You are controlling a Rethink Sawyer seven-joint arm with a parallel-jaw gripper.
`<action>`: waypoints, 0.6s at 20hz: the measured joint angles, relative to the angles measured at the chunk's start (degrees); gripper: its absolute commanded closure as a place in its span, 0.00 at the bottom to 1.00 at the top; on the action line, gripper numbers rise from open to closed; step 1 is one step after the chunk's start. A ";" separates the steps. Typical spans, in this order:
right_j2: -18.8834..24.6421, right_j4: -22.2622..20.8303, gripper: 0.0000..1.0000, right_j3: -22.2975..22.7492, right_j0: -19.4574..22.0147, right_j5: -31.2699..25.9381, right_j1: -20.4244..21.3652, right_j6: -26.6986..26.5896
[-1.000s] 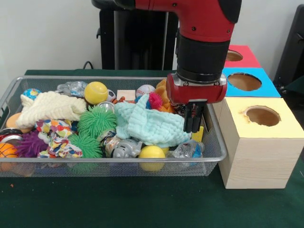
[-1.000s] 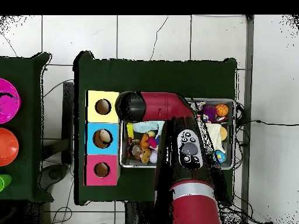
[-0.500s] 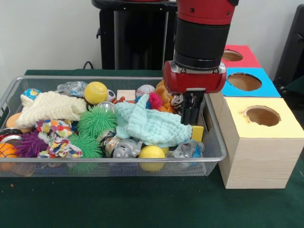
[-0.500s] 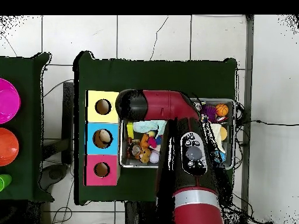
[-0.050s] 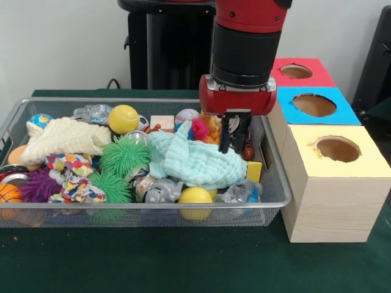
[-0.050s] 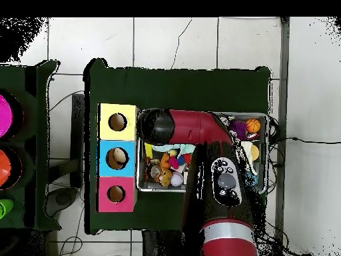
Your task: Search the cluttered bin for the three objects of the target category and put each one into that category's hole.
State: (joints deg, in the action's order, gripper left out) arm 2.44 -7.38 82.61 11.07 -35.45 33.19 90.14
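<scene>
A wire bin [image 5: 146, 209] holds a jumble of toys. A mint cloth [image 5: 192, 160] lies in its right half, with a yellow ball [image 5: 195, 196] in front of it and another yellow ball [image 5: 123, 118] at the back. Green spiky balls [image 5: 124, 156], a cream cloth [image 5: 64, 138], a baseball [image 5: 186, 115] and an orange plush [image 5: 211, 126] also show. My gripper [image 5: 236, 144] hangs open just above the cloth's right edge, beside the plush, holding nothing. In the overhead view the arm [image 6: 216, 170] hides the gripper.
Three wooden boxes with round holes stand right of the bin: yellow [image 5: 333, 183] nearest, blue [image 5: 314, 105], then red [image 5: 299, 70]. In the overhead view the blue box's hole [image 6: 118, 157] shows something tan inside. A yellow block [image 5: 254, 171] leans at the bin's right wall.
The gripper has risen a little and moved left in the front view, away from the bin's right wall, to above the mint cloth's right edge. Its fingers stand wider apart.
</scene>
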 measured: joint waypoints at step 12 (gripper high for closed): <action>-2.86 3.32 0.00 1.94 -0.18 0.01 0.14 0.09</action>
State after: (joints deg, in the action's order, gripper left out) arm -0.42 -4.06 84.55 10.89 -35.44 33.33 90.23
